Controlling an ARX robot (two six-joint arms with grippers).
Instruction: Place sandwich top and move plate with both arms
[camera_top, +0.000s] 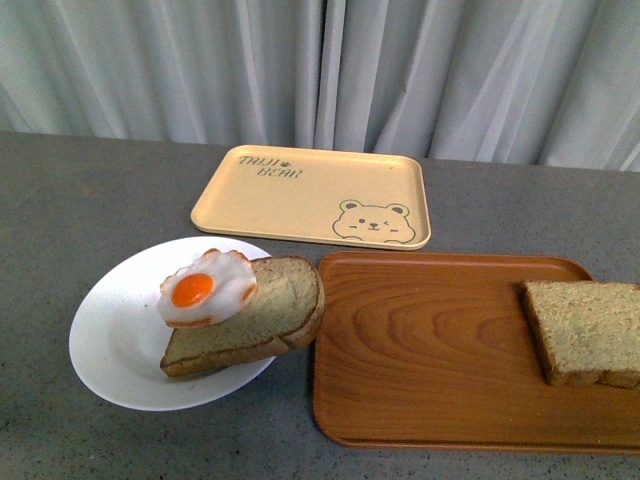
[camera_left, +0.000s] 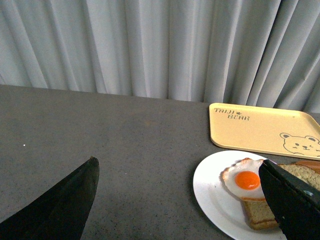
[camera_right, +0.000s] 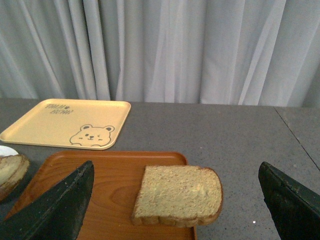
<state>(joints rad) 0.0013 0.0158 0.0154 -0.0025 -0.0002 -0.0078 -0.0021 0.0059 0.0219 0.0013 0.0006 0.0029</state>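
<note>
Around my right claw (camera_right: 176, 167) nothing is gripped: its two black fingers (camera_right: 60, 210) stand spread wide and empty, hanging at the near side of the brown rectangular wooden tray (camera_right: 120, 212). Straight ahead of that gap lies the sandwich top (camera_right: 177, 195), a thick square-ish slice of speckled grey-green bread with a brown crust and one rounded edge. It lies flat toward the tray's right end, and I am not touching it.

My left claw (camera_left: 178, 162) is likewise spread and holds nothing. It hangs over the grey tabletop (camera_left: 100, 130), to the left of the round white shallow plate (camera_left: 210, 185). Neither of my arms shows in the front view.

On that plate rests a tanner slice of bread (camera_top: 270, 305), tilted, its outer edge riding over the plate's rim and reaching the wooden tray's edge; whether it touches the tray I cannot tell. A fried egg (camera_top: 205, 288), white with an orange yolk, sits on the left part of that slice and overhangs it. Behind them lies the pale yellow bear-print tray (camera_top: 300, 195), with the grey curtain (camera_top: 320, 60) beyond.

By my reckoning the task is barely begun. The base slice and egg are stacked on the plate, but the top is neither gripped, lifted nor placed. My right claw has yet to close on it, carry it across and set it over the egg. After that both claws must take the plate by opposite sides of its rim and shift it together. Where it should end up the pictures do not say.
</note>
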